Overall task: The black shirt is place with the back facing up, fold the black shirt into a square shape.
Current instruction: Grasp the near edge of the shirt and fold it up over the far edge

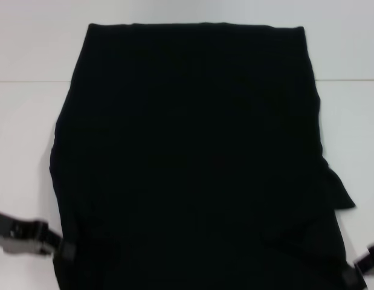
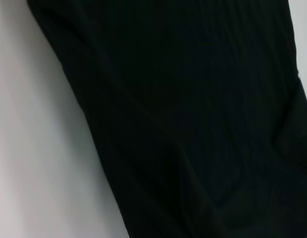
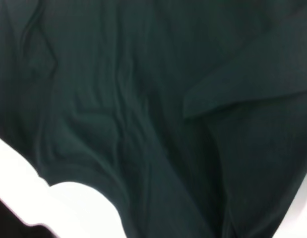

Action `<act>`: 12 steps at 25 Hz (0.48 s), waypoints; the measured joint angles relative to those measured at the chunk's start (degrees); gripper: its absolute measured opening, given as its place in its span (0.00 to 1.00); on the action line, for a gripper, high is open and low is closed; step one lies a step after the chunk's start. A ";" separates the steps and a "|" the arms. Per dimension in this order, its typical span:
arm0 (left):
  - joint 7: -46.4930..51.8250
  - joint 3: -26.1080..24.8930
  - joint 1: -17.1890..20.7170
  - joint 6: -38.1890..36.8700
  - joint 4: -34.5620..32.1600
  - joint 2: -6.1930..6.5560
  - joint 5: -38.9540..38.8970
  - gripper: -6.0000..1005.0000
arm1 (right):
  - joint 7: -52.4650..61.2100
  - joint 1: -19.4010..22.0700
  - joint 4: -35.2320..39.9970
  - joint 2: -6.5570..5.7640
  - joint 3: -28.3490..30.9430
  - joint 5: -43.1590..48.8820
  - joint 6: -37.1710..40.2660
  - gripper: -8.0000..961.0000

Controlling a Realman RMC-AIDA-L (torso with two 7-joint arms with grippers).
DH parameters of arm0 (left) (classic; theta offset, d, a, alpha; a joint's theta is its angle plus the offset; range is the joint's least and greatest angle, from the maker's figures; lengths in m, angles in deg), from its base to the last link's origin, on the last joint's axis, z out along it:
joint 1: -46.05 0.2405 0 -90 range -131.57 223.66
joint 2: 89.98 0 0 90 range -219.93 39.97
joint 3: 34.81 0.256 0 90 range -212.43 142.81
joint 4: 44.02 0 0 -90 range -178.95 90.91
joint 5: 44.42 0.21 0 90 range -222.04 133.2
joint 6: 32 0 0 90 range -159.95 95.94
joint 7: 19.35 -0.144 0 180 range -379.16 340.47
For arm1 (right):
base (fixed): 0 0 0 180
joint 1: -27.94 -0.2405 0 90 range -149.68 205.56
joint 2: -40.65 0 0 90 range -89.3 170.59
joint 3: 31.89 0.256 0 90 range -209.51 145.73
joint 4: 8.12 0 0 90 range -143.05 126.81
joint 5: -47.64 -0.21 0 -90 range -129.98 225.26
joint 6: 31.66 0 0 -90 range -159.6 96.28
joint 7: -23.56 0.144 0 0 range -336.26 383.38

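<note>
1. We see the black shirt spread flat on the white table, plain side up
2. Left gripper touches the shirt's near left corner; fingers closed on it
3. Right gripper sits at the near right corner; fingers closed

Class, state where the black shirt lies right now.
In the head view the black shirt lies spread on the white table, filling the middle, with the left gripper at its near left corner and the right gripper at its near right.
</note>
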 joint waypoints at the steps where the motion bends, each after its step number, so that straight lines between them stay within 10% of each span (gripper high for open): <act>1: -0.06 1.25 0.30 -0.94 -0.02 -0.29 0.01 0.06 | 0.00 0.61 0.67 0.11 0.00 0.08 1.33 0.04; 12: -2.98 1.75 0.12 -4.46 1.61 -0.98 -1.51 0.06 | -4.25 2.33 0.28 -0.96 3.37 -1.55 5.12 0.04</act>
